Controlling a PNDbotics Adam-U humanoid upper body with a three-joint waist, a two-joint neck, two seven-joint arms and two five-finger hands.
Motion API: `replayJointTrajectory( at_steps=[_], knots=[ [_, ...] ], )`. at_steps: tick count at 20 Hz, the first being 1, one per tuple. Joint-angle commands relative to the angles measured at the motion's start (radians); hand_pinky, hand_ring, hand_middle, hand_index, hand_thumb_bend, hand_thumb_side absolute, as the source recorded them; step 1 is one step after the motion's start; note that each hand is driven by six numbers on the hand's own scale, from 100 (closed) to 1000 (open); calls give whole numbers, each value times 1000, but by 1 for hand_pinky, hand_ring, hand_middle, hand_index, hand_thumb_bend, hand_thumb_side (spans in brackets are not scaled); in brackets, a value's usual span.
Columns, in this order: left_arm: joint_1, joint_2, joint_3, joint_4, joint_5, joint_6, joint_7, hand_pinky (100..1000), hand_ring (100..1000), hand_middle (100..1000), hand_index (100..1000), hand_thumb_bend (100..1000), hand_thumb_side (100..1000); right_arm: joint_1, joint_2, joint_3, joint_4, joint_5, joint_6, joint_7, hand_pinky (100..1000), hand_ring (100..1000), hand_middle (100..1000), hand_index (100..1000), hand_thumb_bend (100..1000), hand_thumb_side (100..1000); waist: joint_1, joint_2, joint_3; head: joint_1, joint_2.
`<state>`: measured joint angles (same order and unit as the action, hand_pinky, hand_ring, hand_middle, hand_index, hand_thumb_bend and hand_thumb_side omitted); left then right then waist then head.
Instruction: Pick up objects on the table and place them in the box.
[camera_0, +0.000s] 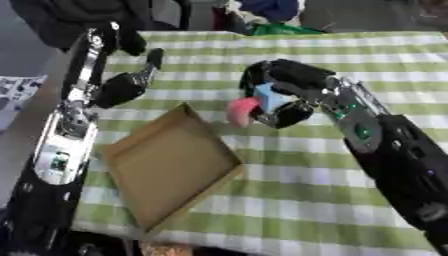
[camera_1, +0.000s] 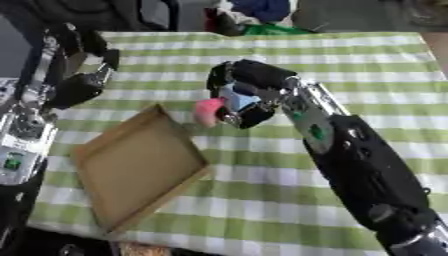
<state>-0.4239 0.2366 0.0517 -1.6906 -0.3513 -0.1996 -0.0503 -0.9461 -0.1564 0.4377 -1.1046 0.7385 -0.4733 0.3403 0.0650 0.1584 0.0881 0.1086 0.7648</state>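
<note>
My right hand (camera_0: 293, 82) is above the green-and-white checked table, its fingers curled round a light blue block (camera_0: 267, 96) and a pink rounded object (camera_0: 242, 111). The pink object hangs just past the far right corner of the shallow cardboard box (camera_0: 171, 167), which lies open and has nothing in it. My left hand (camera_0: 127, 85) hovers at the table's left side, beyond the box's far corner, fingers relaxed and holding nothing.
The checked tablecloth (camera_0: 306, 195) covers the table to the right of the box and in front of it. Dark, blue and green things (camera_0: 280, 27) lie past the far edge. The table's left edge runs beside my left arm.
</note>
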Motion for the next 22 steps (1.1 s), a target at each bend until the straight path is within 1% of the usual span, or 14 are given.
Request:
replayJointTrajectory(
  at_steps=[1,7,12,17,22],
  knots=[
    [-27,-3,-3,-35,8,-1,-8,588,561,518,743,306,310,-32,3,-2,-27,-20,9,5,823,749,713,422,100,100,1,-20,19,-24,5],
    [-50,-26,-12,-52,13,0,-24,589,561,518,742,307,307,-38,44,-3,11,-2,6,12,823,747,712,422,100,100,3,-16,85,-72,2],
    [-67,-42,-24,-53,18,-2,-32,589,560,518,742,307,306,-19,95,0,69,75,-24,7,823,750,716,422,100,100,4,-8,125,-105,-1],
    [-79,-54,-32,-52,21,-6,-37,589,560,518,742,307,306,7,142,18,101,151,-81,-11,823,752,720,421,100,100,5,-2,142,-115,-3],
    [-85,-56,-33,-52,22,-7,-38,589,560,518,742,306,306,40,174,49,111,202,-131,-18,823,756,725,429,100,100,3,3,139,-113,-5]
  ],
)
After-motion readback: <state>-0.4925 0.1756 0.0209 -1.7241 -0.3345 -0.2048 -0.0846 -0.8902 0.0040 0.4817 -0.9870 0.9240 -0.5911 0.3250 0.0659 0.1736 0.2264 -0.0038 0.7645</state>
